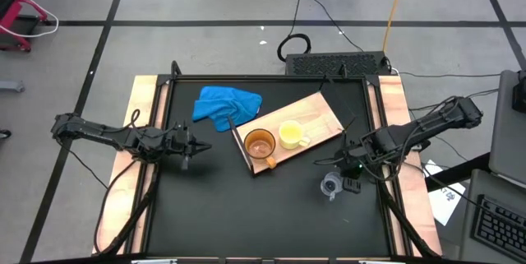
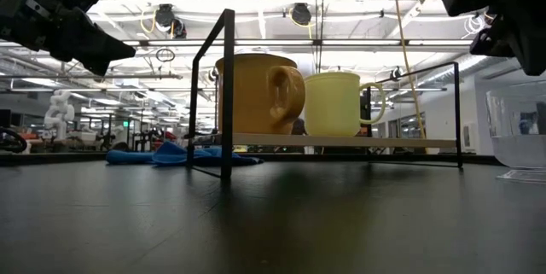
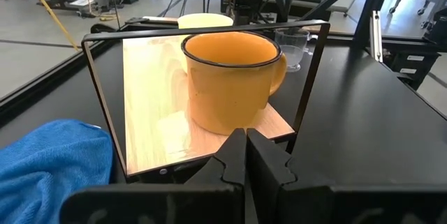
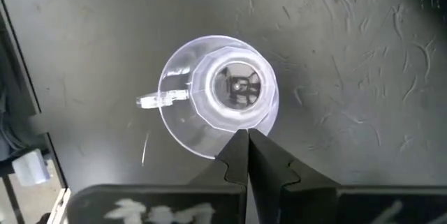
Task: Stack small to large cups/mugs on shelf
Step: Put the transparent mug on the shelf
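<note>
The orange-brown mug (image 1: 260,144) and the yellow mug (image 1: 290,135) stand upright side by side on the light-wood shelf board (image 1: 316,112), which sits in a thin black frame. The small clear cup (image 1: 330,185) stands on the black table right of and nearer than the shelf; it also shows in the right wrist view (image 4: 218,95). My right gripper (image 1: 352,175) hovers shut just above it, pointing down. My left gripper (image 1: 197,146) is shut, held above the table left of the shelf, facing the orange-brown mug (image 3: 234,77).
A crumpled blue cloth (image 1: 226,104) lies on the table at the shelf's far left end. The shelf's black wire frame (image 3: 209,32) rises around the board. Wooden side rails (image 1: 148,99) border the black table.
</note>
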### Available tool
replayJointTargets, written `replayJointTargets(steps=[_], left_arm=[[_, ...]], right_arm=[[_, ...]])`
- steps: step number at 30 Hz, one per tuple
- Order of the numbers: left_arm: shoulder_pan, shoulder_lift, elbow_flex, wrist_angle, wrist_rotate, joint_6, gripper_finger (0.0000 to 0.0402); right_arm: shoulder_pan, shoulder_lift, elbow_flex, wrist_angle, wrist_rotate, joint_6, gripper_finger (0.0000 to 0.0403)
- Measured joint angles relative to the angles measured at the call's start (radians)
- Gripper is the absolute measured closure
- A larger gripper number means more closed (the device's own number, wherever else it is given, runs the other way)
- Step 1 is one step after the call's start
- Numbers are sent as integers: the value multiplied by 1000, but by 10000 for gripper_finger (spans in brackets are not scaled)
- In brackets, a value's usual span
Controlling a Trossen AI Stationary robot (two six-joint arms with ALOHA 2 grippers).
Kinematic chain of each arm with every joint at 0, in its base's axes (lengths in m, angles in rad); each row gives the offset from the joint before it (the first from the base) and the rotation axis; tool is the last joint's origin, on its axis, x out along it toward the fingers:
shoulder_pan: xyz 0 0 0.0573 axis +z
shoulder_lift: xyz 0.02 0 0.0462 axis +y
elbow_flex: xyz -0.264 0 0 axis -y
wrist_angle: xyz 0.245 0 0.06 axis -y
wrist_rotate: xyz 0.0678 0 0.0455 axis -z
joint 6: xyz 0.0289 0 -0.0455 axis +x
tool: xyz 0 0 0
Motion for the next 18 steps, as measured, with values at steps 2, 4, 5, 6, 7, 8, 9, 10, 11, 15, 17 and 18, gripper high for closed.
replayJointTargets(steps=[2, 4, 5, 6, 7, 8, 9, 10, 11, 15, 17, 18], left_arm=[[0, 0, 0, 0, 0, -1, 387], [0, 0, 0, 0, 0, -1, 387], [0, 0, 0, 0, 0, -1, 387], [0, 0, 0, 0, 0, -1, 387], [0, 0, 0, -1, 0, -1, 387], [0, 0, 0, 0, 0, -1, 387], [0, 0, 0, -1, 0, -1, 387], [0, 0, 0, -1, 0, -1, 387], [0, 0, 0, -2, 0, -1, 387], [0, 0, 0, -9, 0, -1, 387], [0, 0, 0, -12, 0, -1, 387], [0, 0, 0, -14, 0, -1, 387]], right_arm=[[0, 1, 0, 8, 1, -6, 403], [0, 1, 0, 26, 1, -12, 403], [0, 1, 0, 36, 1, -13, 403], [0, 1, 0, 43, 1, -14, 403], [0, 1, 0, 47, 1, -15, 402], [0, 1, 0, 48, 1, -16, 400], [0, 1, 0, 49, 0, -16, 398], [0, 1, 0, 50, 0, -16, 395], [0, 1, 0, 50, 0, -16, 391], [0, 1, 0, 51, 0, -44, 364], [0, 1, 0, 51, 0, -46, 347], [0, 1, 0, 51, 0, -46, 339]])
